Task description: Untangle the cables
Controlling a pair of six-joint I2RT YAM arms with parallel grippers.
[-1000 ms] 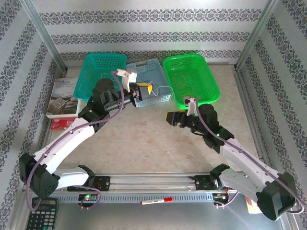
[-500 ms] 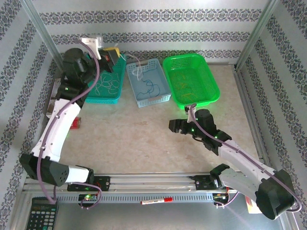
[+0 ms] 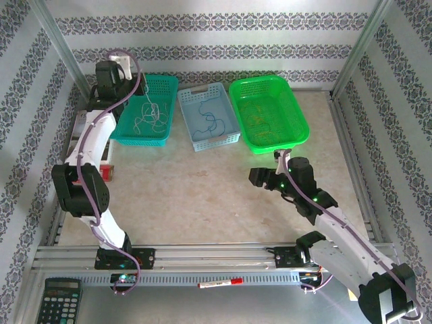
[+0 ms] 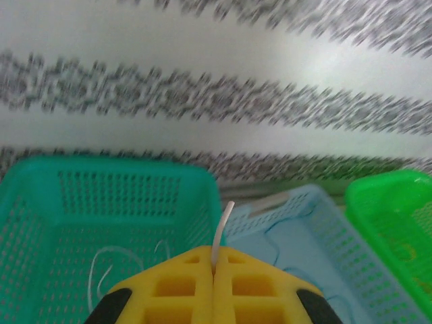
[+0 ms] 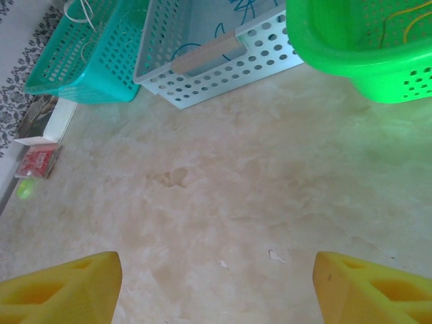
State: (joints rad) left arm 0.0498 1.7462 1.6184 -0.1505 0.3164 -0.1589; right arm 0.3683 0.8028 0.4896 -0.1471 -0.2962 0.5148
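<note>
At the far-left corner of the table (image 3: 202, 196), over the teal basket (image 3: 138, 137), a whitish cable (image 4: 220, 229) is being pinched by the left gripper (image 4: 214, 270). The fingers are being pressed together on the wire, and its free end is sticking up past the tips.

- Step in hand, as judged: sorting by colour, with this wire being delivered to the other whitish cables (image 3: 150, 111).
- To be done well: the release is best being made low and over the basket's middle, away from the rim, so the springy wire is not being flicked out.
- The fingers should be parted fully, then raised straight up, so that no loop is being dragged along.
- The right gripper (image 5: 216, 283) is being held above bare table just right of the middle, close in front of the green basket. Its fingers are standing wide apart with nothing between them.

Counts:
- Baskets: three along the far edge, namely one teal, one blue basket (image 3: 216, 142) and one green basket (image 3: 300, 125).
- Whitish cables: several loops in the teal one; the number cannot be told.
- Dark cables (image 3: 210, 121): seemingly two, in the blue one.
- Yellow cables (image 5: 398, 23): faint, in the green one, uncountable.
- Grippers: two.
</note>
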